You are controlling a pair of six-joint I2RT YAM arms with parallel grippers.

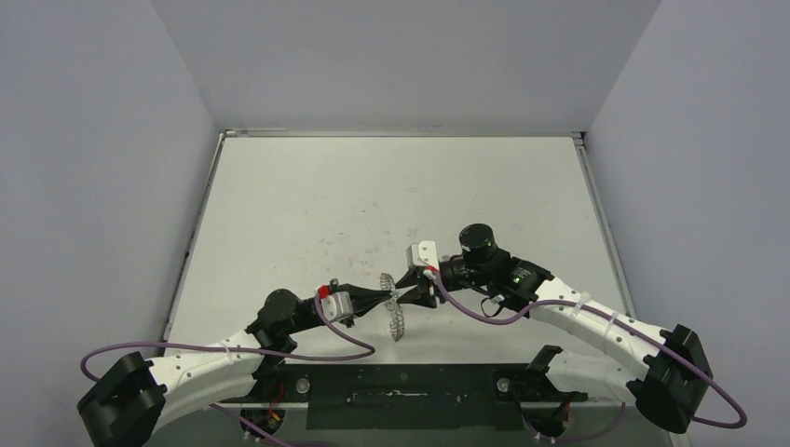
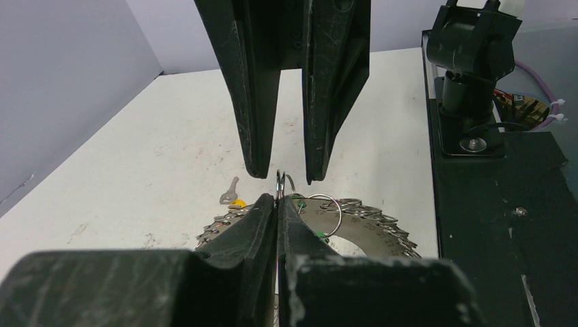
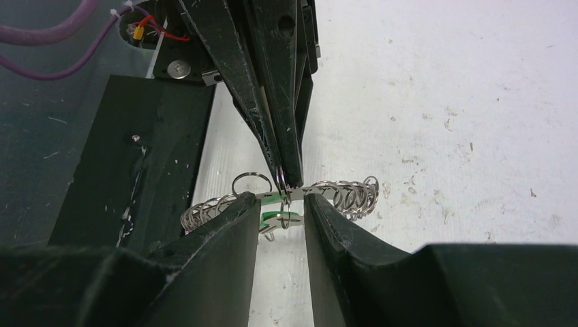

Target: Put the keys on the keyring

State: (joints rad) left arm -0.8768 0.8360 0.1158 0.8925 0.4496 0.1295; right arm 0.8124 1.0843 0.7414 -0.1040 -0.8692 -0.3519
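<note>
Two risks from here. Left gripper (image 2: 276,199) is clamped shut on rim of keyring (image 2: 364,226). Thin grip, so ring could twist or pop free if shoved.

Right gripper (image 3: 281,204) has fingers apart either side of ring wire, not pinching. Sloppy close could knock ring sideways.

Can't tell if green key is already on a loop. Yellow key (image 2: 233,199) lies on table (image 1: 307,205) near ring.

Containers: none in shot.

You have three keys: one yellow-headed key (image 2: 234,196), one green-headed key (image 3: 278,218), one plain silver key. One keyring (image 1: 394,315); its wire loops are too many and too small to count. Two arms, two grippers: one left gripper (image 2: 277,203), one right gripper (image 3: 281,204). Purple cables: two.
</note>
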